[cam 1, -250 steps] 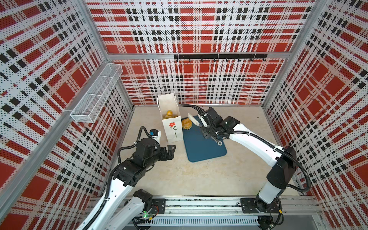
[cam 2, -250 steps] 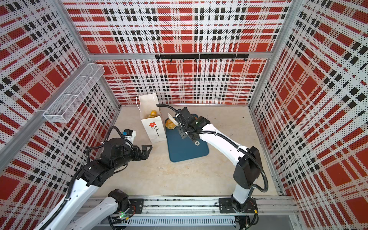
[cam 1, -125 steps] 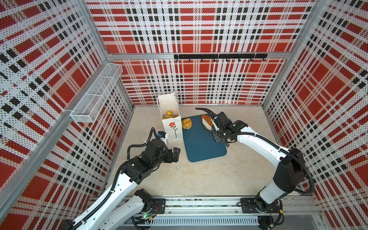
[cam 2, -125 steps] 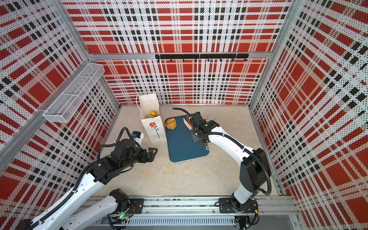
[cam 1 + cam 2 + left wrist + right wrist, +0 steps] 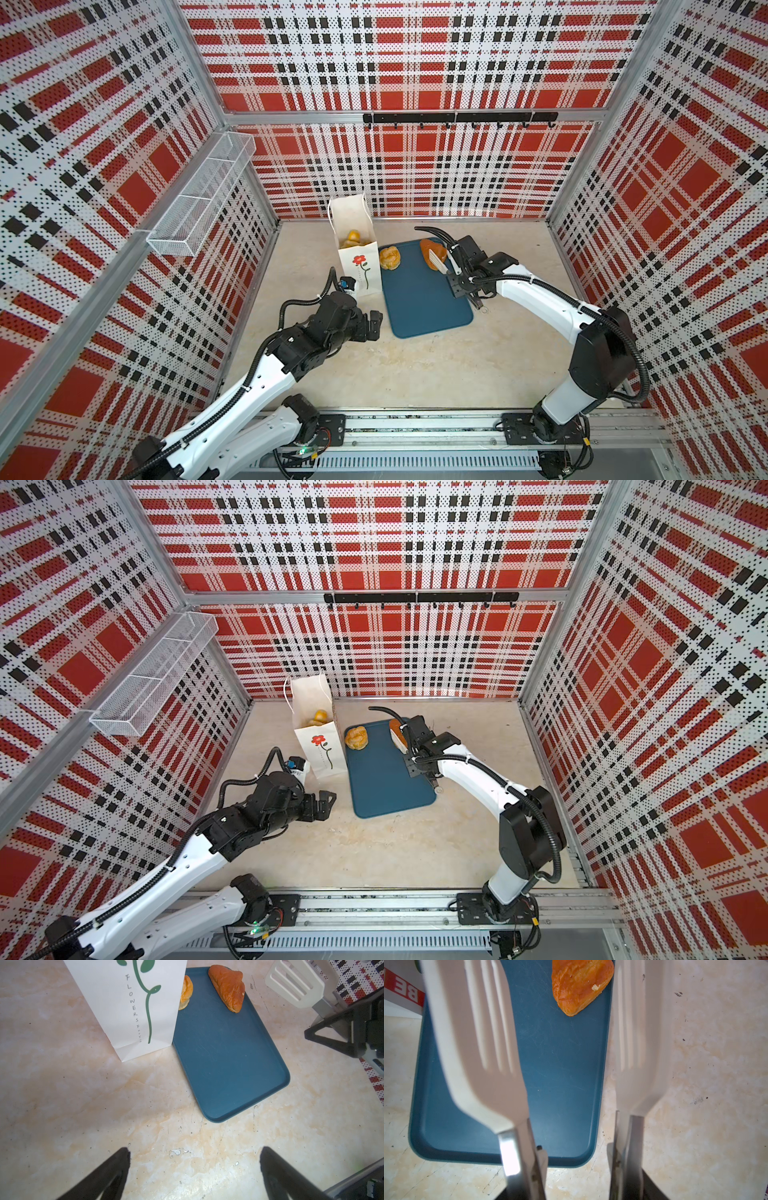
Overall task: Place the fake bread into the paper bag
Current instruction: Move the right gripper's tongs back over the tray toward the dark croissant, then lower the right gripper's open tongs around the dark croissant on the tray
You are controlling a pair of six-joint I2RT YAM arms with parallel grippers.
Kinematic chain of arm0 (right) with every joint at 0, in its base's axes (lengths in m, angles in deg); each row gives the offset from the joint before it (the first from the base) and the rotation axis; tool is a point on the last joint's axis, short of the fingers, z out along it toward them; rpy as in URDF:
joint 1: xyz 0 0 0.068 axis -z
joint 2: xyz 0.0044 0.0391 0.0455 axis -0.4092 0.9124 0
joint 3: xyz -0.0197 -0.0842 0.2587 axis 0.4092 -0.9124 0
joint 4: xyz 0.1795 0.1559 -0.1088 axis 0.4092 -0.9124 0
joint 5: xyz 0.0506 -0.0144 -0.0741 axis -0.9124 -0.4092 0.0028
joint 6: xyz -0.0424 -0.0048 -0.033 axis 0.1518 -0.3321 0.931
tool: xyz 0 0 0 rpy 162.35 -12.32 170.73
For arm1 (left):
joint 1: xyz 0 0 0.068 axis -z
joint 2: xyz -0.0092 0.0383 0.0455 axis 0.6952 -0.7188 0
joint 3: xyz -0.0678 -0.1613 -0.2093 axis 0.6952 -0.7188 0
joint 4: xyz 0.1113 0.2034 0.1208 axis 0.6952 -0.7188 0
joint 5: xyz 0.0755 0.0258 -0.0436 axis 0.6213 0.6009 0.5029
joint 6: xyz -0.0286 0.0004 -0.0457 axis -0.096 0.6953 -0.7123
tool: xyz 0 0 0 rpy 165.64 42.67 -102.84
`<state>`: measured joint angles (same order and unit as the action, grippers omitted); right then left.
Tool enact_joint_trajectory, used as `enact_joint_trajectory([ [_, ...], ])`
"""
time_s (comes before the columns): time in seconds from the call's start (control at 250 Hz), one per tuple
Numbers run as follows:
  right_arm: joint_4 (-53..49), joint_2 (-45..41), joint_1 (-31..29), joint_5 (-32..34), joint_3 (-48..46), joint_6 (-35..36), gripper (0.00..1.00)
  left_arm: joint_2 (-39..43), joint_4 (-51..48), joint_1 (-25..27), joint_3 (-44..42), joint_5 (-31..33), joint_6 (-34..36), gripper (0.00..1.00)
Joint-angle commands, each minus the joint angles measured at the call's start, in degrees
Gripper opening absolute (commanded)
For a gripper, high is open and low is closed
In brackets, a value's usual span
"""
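Note:
The white paper bag [image 5: 360, 270] [image 5: 321, 750] [image 5: 128, 1001] stands upright at the blue tray's [image 5: 424, 303] [image 5: 228, 1053] [image 5: 562, 1064] far left corner, with yellow fake bread [image 5: 352, 239] [image 5: 319, 717] inside. A round bun [image 5: 390, 257] [image 5: 356, 737] and a darker orange-brown piece [image 5: 427, 248] [image 5: 227, 989] [image 5: 579, 982] lie at the tray's far end. My right gripper [image 5: 454, 267] [image 5: 577, 1184] is part open, holding white slotted tongs [image 5: 436, 259] [image 5: 477, 1043]. Their blades stand apart with the dark piece between them near the tips. Beside the tray's near left corner, my left gripper [image 5: 375, 324] [image 5: 194, 1153] is open and empty.
A wire basket [image 5: 199, 199] hangs on the left wall and a black hook rail [image 5: 457, 118] runs along the back wall. Plaid walls close in three sides. Beige tabletop [image 5: 415, 365] stretches between the tray and the front rail.
The right arm swung the tongs from the bun beside the bag over to the dark piece at the tray's far right. The left arm reached forward toward the tray.

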<state>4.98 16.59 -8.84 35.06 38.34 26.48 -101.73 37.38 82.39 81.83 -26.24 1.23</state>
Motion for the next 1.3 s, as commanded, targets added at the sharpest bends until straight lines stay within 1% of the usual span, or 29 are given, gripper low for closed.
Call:
enact_joint_trajectory([
  [0.0, 1.4, 3.2, 0.2, 1.8, 1.6, -0.4, 0.56, -0.3, 1.7, 0.3, -0.8, 1.4, -0.9, 0.99],
  [0.352, -1.0, 11.6, 0.2, 4.9, 7.6, -0.7, 0.56, -1.4, 2.5, 0.7, -1.6, 1.3, -1.2, 0.99],
  [0.7, -3.6, 19.1, 0.1, 7.0, 14.3, -0.1, 0.52, -1.9, 3.2, 0.9, -2.0, 1.4, -1.1, 0.99],
  [1.145, -7.2, 26.3, -1.0, 8.8, 20.3, 2.3, 0.53, -2.2, 3.0, 1.0, -2.0, 1.6, -1.1, 0.99],
  [1.221, -7.6, 27.0, -1.2, 8.9, 20.8, 3.1, 0.51, -2.1, 2.9, 0.9, -2.0, 1.6, -1.1, 0.99],
  [1.297, -8.1, 27.4, -1.3, 9.2, 20.9, 4.1, 0.45, -2.0, 3.0, 1.0, -2.0, 1.7, -1.1, 0.99],
])
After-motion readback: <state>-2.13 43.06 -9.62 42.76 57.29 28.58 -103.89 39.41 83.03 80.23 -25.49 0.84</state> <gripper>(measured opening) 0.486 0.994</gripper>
